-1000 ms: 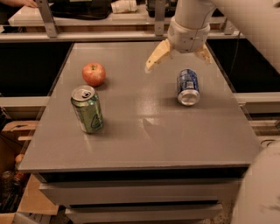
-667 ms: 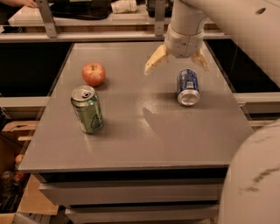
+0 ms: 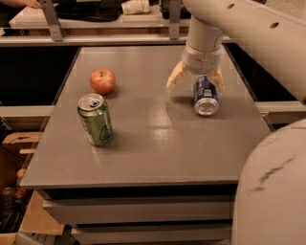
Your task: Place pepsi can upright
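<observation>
The pepsi can [image 3: 205, 96] is dark blue with silver ends. It lies on its side on the right part of the grey table [image 3: 153, 143], with one silver end facing the front. My gripper [image 3: 195, 80] hangs right over the can's far end, open. One fingertip is to the can's left and the other to its right, so the jaws straddle the can. The wrist hides the can's far end.
A green can [image 3: 96, 119] stands upright at the left of the table. A red apple [image 3: 102, 81] lies behind it. A shelf with a white cup [image 3: 135, 6] runs behind the table. My white arm fills the lower right corner.
My gripper has come down and a little towards the front, from above and behind the pepsi can to around its far end. The can, the apple and the green can have not moved.
</observation>
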`<state>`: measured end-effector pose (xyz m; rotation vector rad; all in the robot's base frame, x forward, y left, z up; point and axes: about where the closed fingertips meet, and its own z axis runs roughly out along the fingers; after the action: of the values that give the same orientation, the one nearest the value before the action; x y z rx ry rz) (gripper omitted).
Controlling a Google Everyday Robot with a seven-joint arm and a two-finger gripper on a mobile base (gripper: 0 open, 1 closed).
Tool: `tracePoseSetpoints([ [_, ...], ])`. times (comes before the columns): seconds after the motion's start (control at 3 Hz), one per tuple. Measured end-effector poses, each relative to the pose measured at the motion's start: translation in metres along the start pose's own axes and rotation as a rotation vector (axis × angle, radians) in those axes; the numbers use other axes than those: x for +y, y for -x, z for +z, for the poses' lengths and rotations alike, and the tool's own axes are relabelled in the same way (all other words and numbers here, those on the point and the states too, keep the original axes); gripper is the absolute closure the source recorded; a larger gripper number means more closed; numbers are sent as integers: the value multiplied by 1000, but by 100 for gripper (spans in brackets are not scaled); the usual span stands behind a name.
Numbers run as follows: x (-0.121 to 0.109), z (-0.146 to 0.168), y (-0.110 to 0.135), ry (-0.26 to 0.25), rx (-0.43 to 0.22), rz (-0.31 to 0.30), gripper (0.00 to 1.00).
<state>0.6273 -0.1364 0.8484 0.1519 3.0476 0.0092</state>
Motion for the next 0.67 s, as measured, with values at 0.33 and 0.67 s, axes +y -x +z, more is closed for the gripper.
tracePoseSetpoints([
  [0.33, -7, 14, -2, 3, 19, 23, 42],
  [0.67, -9, 16, -2, 12, 19, 15, 65],
])
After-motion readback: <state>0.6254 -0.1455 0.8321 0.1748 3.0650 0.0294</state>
